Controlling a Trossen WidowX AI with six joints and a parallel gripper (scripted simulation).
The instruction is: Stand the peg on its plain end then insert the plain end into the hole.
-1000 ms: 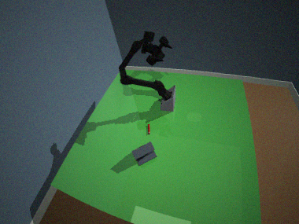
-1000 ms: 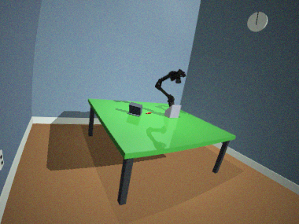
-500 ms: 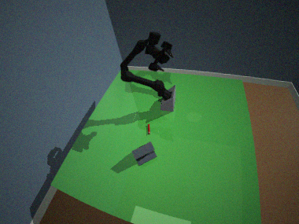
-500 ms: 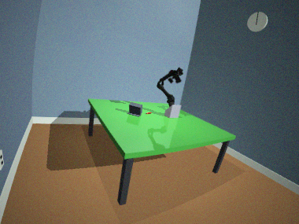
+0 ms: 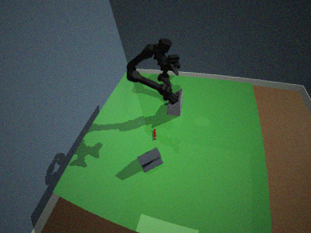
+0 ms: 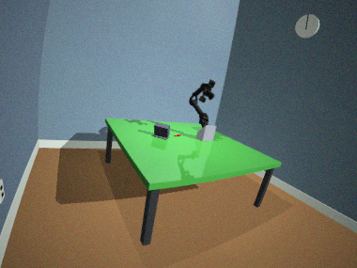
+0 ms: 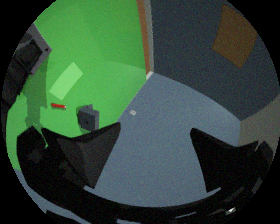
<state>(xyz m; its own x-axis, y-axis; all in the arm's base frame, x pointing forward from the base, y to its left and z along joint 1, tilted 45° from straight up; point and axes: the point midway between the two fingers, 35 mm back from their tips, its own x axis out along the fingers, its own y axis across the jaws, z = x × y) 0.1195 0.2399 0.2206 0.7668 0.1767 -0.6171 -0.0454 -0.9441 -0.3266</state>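
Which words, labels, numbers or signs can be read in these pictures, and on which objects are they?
None: no readable text shows in any view.
The wall clock shows a plain face, with no numbers that can be made out.
The peg, the sloped panel and the open hand bear no lettering or labels.

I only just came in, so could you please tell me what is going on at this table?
A single black robot arm is getting ready to work with a small red peg. The peg lies on the green table, between the arm's grey base and a grey sloped panel farther out. The claw is raised well above the table, open and holding nothing. Nothing of the task is done yet: the peg has not been picked up or stood on end.
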